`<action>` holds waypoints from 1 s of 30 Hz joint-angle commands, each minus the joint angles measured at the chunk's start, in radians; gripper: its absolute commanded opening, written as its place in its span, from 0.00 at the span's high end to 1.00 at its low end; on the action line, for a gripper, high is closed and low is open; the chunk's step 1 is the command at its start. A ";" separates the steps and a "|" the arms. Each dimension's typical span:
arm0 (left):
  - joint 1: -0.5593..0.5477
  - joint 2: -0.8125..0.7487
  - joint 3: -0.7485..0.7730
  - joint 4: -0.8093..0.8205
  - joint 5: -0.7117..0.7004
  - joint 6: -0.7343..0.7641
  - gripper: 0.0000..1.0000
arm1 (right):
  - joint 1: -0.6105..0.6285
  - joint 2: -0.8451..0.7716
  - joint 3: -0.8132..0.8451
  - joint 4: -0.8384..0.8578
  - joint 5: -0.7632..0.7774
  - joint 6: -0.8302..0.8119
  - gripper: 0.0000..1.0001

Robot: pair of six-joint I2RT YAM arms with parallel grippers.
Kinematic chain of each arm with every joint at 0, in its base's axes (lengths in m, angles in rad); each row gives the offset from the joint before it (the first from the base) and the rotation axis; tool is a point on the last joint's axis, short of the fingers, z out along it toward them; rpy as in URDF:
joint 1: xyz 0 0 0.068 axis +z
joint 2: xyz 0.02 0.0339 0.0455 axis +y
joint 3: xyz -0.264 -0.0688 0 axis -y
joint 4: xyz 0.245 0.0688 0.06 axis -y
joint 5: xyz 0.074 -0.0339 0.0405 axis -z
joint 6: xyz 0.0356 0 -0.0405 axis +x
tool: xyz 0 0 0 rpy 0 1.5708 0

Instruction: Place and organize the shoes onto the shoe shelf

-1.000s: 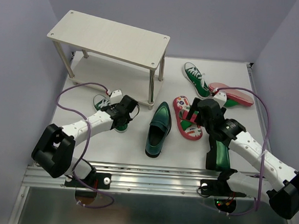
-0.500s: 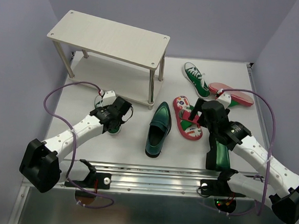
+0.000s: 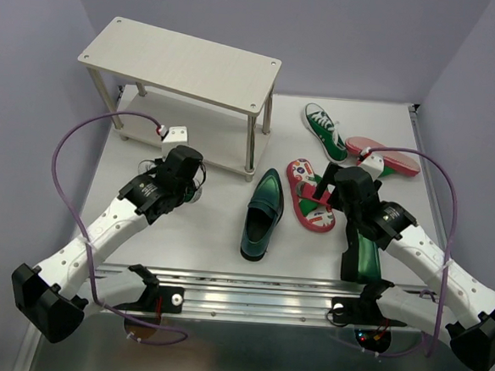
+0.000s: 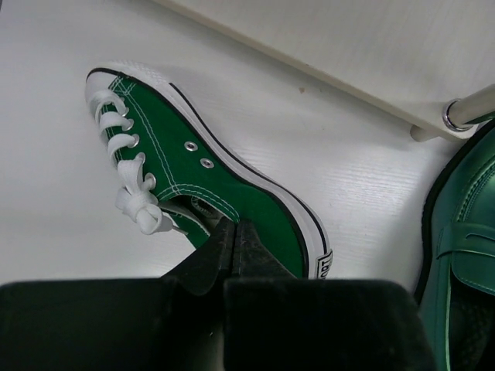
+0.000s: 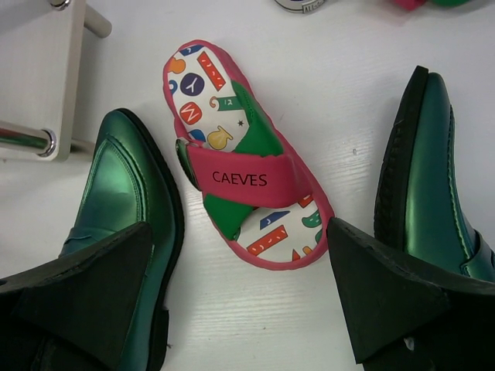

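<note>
My left gripper [image 3: 182, 179] is shut on the collar of a green canvas sneaker [image 4: 232, 174] with white laces, just in front of the shoe shelf's [image 3: 181, 62] lower board; the fingertips [image 4: 226, 232] pinch the shoe's side wall. In the top view the sneaker is mostly hidden under the gripper. My right gripper [image 3: 322, 193] is open and empty, its jaws wide either side of the toe end of a red flip-flop [image 5: 240, 166]. A dark green loafer [image 3: 263, 210] lies left of that flip-flop and another [image 3: 361, 257] to its right.
The second green sneaker [image 3: 324, 130] and the second flip-flop [image 3: 387, 158] lie at the back right. A silver shelf leg [image 3: 251, 147] stands between the left gripper and the middle loafer. Walls close in on both sides.
My left arm has swung left and away from me towards the shelf's lower board, carrying the sneaker. My right gripper has shifted slightly and stays open over the flip-flop.
</note>
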State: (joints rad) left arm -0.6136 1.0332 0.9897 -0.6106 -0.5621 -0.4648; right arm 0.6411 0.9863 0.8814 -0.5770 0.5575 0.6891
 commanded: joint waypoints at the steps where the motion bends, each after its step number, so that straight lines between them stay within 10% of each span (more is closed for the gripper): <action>1: -0.003 -0.016 0.064 0.117 -0.059 0.155 1.00 | -0.003 -0.008 0.005 0.000 0.036 0.010 0.00; 16: -0.002 0.172 -0.091 0.036 0.017 -0.159 0.99 | -0.003 -0.020 -0.013 0.000 0.036 0.012 0.00; 18: -0.002 0.203 -0.098 0.003 0.036 -0.245 0.85 | -0.003 -0.018 -0.013 0.000 0.036 0.010 0.00; 22: -0.002 0.197 -0.105 -0.029 0.036 -0.328 0.21 | -0.003 -0.009 -0.010 0.000 0.036 0.010 0.00; 30: -0.002 0.165 -0.100 -0.043 0.013 -0.428 0.22 | -0.003 -0.011 -0.019 0.005 0.030 0.015 0.00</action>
State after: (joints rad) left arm -0.6167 1.2243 0.8894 -0.6338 -0.5095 -0.8093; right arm 0.6411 0.9863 0.8780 -0.5766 0.5686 0.6960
